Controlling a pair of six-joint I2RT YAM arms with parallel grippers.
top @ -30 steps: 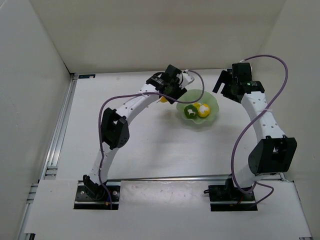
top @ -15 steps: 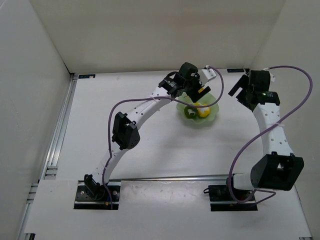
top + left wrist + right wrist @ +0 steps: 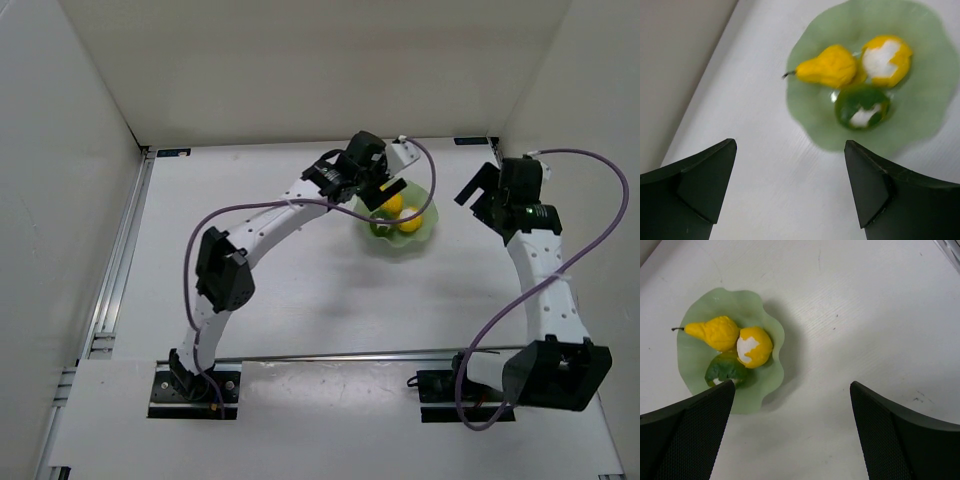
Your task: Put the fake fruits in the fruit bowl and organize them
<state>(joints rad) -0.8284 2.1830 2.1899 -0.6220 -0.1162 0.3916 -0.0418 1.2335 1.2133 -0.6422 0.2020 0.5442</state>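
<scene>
The fruit bowl point(image 3: 425, 208), pale green with a wavy rim, holds all three fake fruits. The yellow pear point(image 3: 830, 66) lies on its side, stem pointing away from the others. It touches the yellow round fruit with a white patch point(image 3: 886, 57), and the green round fruit point(image 3: 862, 106) sits beside both. My left gripper point(image 3: 790, 145) is open and empty, hovering over the table just outside the bowl's rim point(image 3: 810, 117). To the right of the bowl point(image 3: 730, 300) my right gripper point(image 3: 792, 385) hangs above bare table, open and empty.
White walls enclose the table on the left, back and right. A metal rail point(image 3: 115, 270) runs along the left edge. Purple cables point(image 3: 590, 230) loop off both arms.
My left gripper carried the pear from beside the bowl to over it, opened, and drew back slightly left; the pear now lies in the bowl. The right arm shifted right.
</scene>
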